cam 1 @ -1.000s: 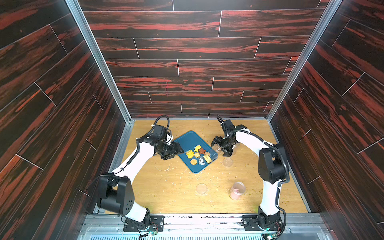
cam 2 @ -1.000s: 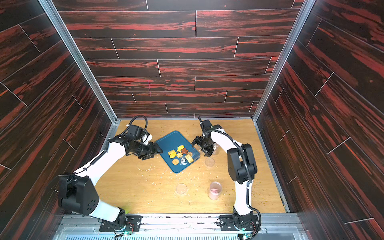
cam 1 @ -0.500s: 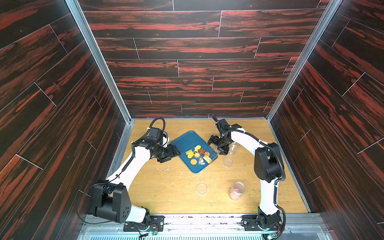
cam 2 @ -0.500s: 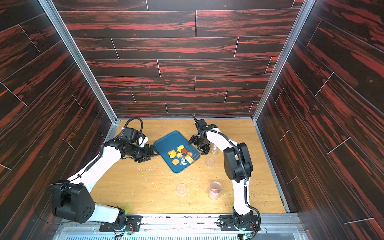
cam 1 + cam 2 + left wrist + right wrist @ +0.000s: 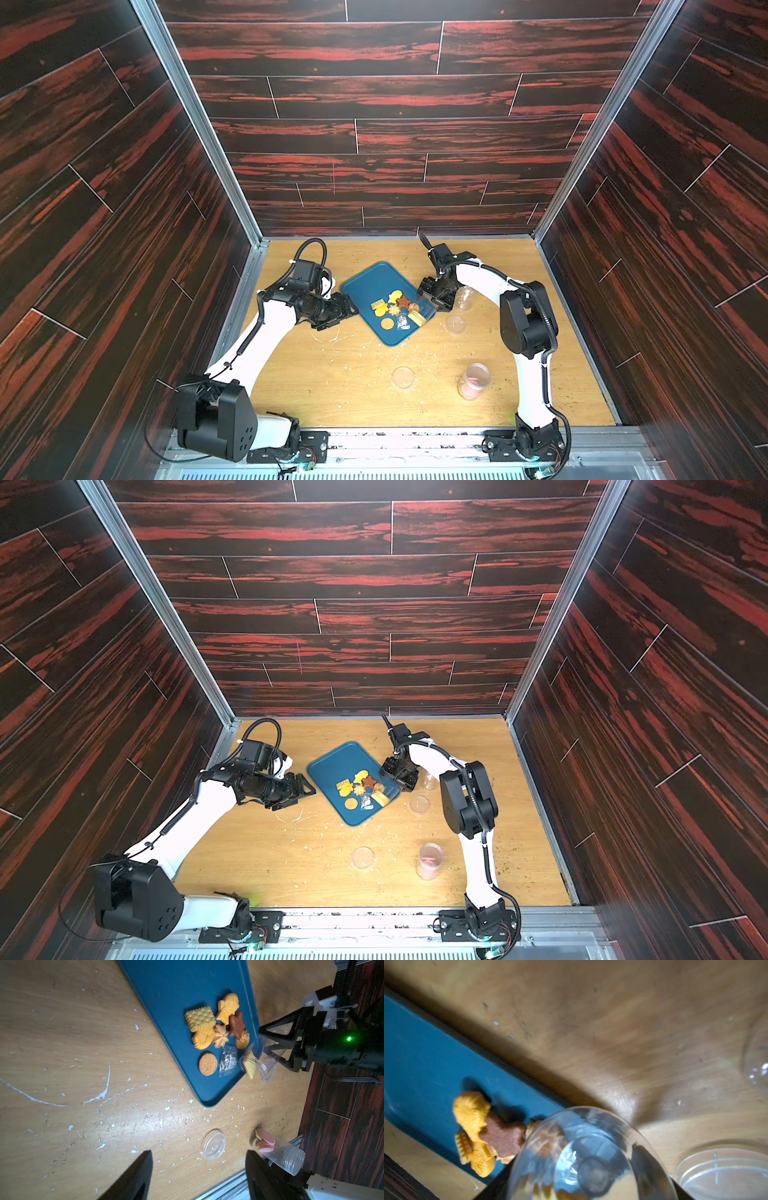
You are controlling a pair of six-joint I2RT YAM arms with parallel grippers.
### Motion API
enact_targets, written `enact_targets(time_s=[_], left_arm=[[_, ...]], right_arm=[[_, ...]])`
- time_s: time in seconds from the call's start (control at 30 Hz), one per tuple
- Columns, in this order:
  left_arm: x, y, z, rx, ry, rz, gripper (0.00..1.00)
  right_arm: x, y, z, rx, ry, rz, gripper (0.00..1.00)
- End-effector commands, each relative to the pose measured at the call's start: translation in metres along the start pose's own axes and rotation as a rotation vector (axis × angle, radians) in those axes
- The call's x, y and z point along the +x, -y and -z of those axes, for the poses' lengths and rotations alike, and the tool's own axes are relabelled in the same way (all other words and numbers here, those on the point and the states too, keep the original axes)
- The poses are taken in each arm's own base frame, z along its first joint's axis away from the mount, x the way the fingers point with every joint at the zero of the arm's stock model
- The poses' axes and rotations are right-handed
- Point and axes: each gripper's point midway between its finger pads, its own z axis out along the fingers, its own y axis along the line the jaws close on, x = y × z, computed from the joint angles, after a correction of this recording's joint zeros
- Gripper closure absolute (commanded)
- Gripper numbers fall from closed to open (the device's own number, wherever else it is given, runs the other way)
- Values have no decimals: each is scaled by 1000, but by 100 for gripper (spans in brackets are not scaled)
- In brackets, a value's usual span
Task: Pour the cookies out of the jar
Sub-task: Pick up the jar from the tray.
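Observation:
Several cookies [image 5: 395, 309] [image 5: 361, 789] [image 5: 218, 1028] [image 5: 477, 1126] lie in a heap on the blue tray [image 5: 370, 282] [image 5: 336, 762] [image 5: 176, 991] [image 5: 415, 1053]. The clear jar [image 5: 424, 304] [image 5: 388, 786] [image 5: 261, 1064] [image 5: 591, 1157] is tipped on its side, its mouth over the tray's right rim. A tan cracker [image 5: 249, 1064] sits in that mouth. My right gripper [image 5: 434, 297] [image 5: 401, 777] [image 5: 276, 1047] [image 5: 585, 1188] is shut on the jar's rear part. My left gripper [image 5: 345, 311] [image 5: 305, 789] [image 5: 198, 1159] hangs open and empty just left of the tray.
A small clear packet [image 5: 227, 1060] lies among the cookies. A second jar with pink rounds [image 5: 473, 380] [image 5: 430, 860] [image 5: 278, 1153] stands front right. Two clear lids [image 5: 403, 376] [image 5: 456, 324] [image 5: 720, 1174] and an empty clear jar [image 5: 465, 297] [image 5: 428, 781] lie near my right arm.
My right gripper's jaws have narrowed onto the jar and it has shifted slightly toward the tray. The left arm has drawn back a little, its gripper staying open.

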Motion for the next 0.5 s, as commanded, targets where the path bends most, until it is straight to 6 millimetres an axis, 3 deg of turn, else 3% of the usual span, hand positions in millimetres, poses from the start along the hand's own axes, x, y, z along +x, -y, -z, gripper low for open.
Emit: enact_targets(time_s=[0.0, 0.07, 0.2, 0.47], left_arm=[[5, -2, 5, -3, 2, 4, 26], [4, -2, 5, -1, 6, 5, 26], [3, -1, 6, -1, 11, 4, 26], [6, -4, 8, -11, 20, 10, 26]], right_arm=[[3, -3, 3, 39, 22, 49, 29], [3, -7, 7, 40, 38, 77, 35], [4, -15, 15, 47, 77, 125, 35], [-7, -45, 56, -21, 338, 279, 35]])
